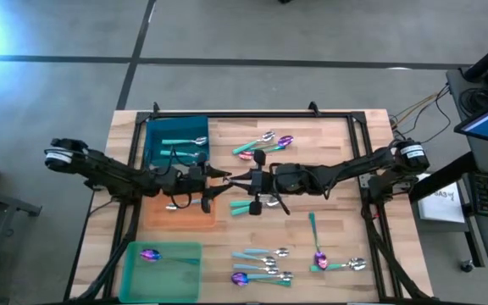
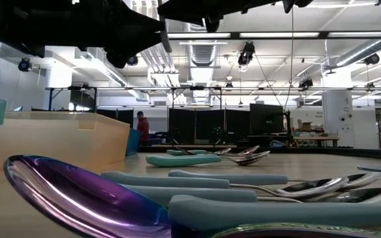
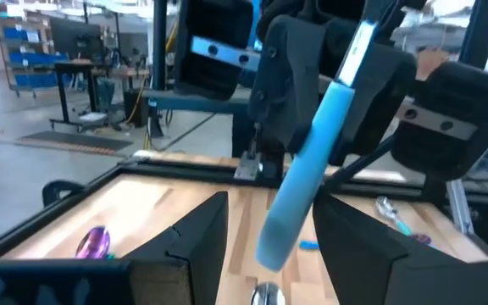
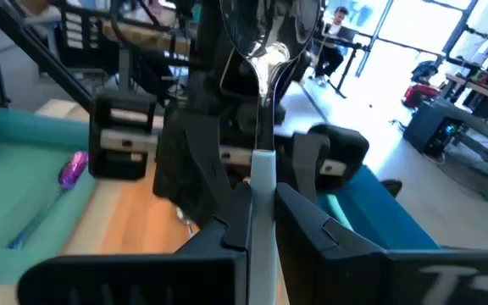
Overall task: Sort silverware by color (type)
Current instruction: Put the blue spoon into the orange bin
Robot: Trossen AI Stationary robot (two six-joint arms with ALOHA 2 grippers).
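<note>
A: Start at your right gripper [image 4: 257, 216]. What is it doing?

B: Its fingers are pressed together on the pale-blue handle of a silver spoon [image 4: 263, 119], held upright over the middle of the table, bowl end up.

A: And your left gripper [image 3: 265, 241]?

B: Partly open, facing the right one nose to nose. That same handle hangs between its fingers without either one pinching it.

A: How much room do you have around them?

B: The two grippers meet just past the inner edge of the orange bin [image 1: 180, 213], with the blue bin [image 1: 161, 148] close behind the left arm. Spoons lie on the wood on the right arm's side of the meeting point.

A: Where is the rest of the silverware?

B: A cluster [image 1: 263, 144] near the far edge, another [image 1: 261, 264] along the near edge, one purple spoon [image 1: 150, 254] in the green bin [image 1: 180, 271] at the near left corner.
</note>
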